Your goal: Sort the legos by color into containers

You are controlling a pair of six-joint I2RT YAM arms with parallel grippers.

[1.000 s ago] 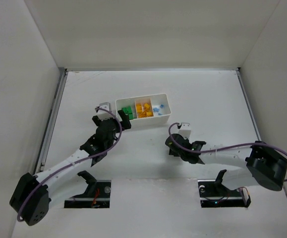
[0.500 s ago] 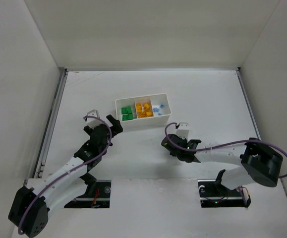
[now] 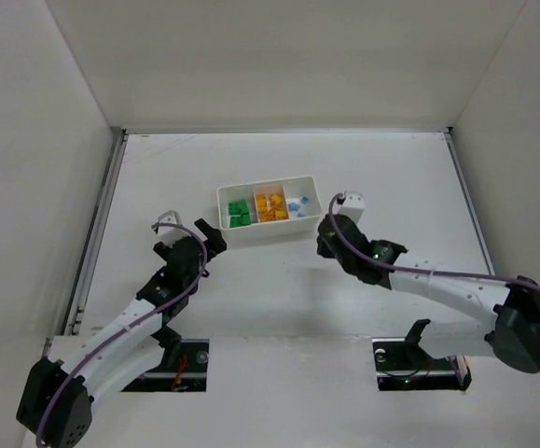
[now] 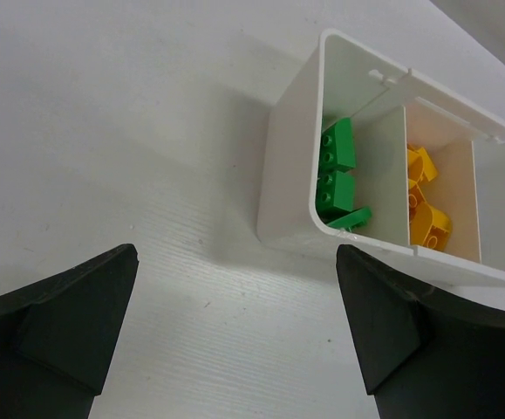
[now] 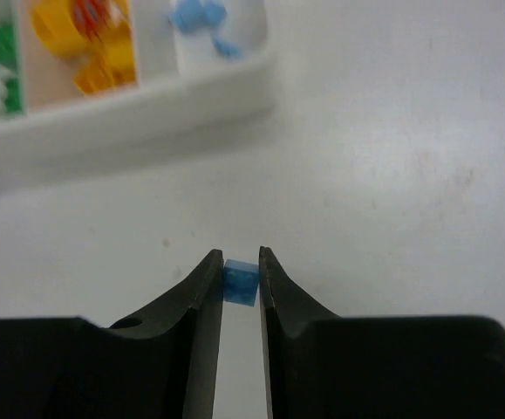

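1. Since a second ago, the right gripper (image 5: 239, 262) has swung from the near middle of the table (image 3: 391, 177) up to the tray's 4 o'clock corner, and its jaws have come together. The left gripper (image 4: 235, 262) has backed off the tray's 9 o'clock end towards 8 o'clock.
2. The white tray (image 4: 287, 175) lies across the middle of the table. We see green bricks (image 4: 339, 175) in its 9 o'clock compartment, yellow-orange bricks (image 4: 426, 205) with a touch of red in the middle one, and pale blue bricks (image 5: 201, 22) in the 3 o'clock one.
3. The right gripper's jaws stand narrow, pinching a single blue brick (image 5: 241, 284) between the fingertips, just short of the tray's near wall. It is clear of the table.
4. The left gripper's jaws are spread wide with nothing between them, near the tray's green end but apart from it.
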